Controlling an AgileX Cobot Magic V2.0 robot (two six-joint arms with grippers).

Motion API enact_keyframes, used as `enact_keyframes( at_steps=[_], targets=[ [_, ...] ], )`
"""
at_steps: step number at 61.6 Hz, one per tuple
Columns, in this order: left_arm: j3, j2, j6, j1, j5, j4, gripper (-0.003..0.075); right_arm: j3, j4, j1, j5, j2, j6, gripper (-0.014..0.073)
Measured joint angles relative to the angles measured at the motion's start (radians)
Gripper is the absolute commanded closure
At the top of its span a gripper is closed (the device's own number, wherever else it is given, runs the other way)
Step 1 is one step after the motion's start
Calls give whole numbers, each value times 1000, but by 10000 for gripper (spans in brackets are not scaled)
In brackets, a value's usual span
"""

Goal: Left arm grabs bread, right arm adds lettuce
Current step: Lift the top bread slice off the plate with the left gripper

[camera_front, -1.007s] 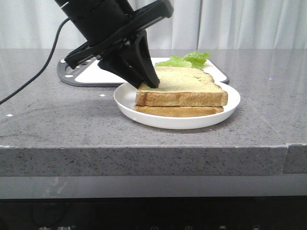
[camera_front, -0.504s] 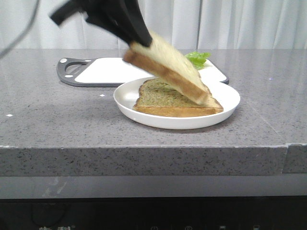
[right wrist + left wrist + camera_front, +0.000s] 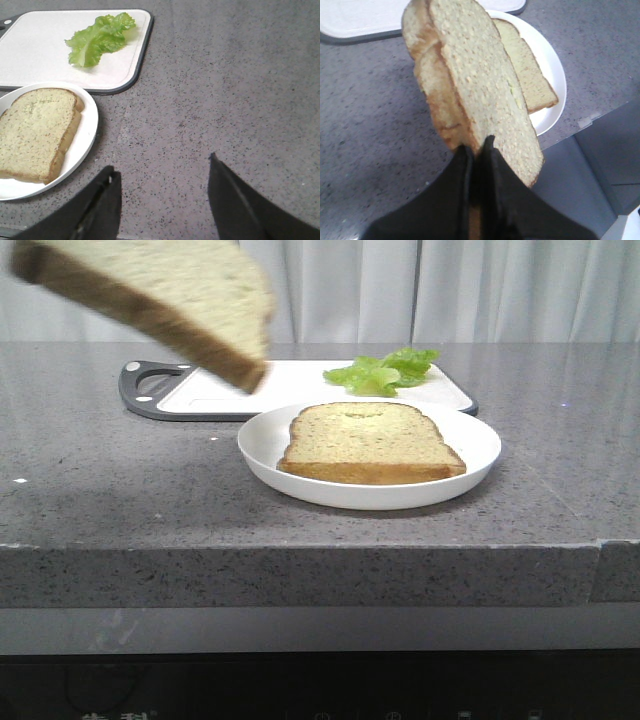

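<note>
Pinching bread [image 3: 470, 95] edge, left jaws closed tight; right jaws wide apart.

The bread [image 3: 160, 300] is pale yellowish with darker flecks and a brown crust, pinched in the black left end effector [image 3: 476, 150]; the thinner slice [image 3: 368, 440] on the glossy white plate [image 3: 265, 445] shows the same speckled pale crumb with a golden-brown edge. Behind the plate, the lettuce [image 3: 385, 370] is light green with ruffled, paler veining, lying on a white cutting board [image 3: 230, 388] with a dark grey rim. The bench [image 3: 120, 500] is grey stone speckled with fine dark and white flecks, and the right end effector [image 3: 162, 185] over it is black.
</note>
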Motion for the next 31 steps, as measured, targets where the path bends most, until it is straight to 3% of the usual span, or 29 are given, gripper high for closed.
enact_keyframes(
  at_steps=[16,31],
  targets=[
    [137,-176,2,65,2,6,741,-80,91,0,0,213,2,176],
    [149,-218,2,67,4,8,741,-230,186,0,-3,467,-34,176]
  ],
)
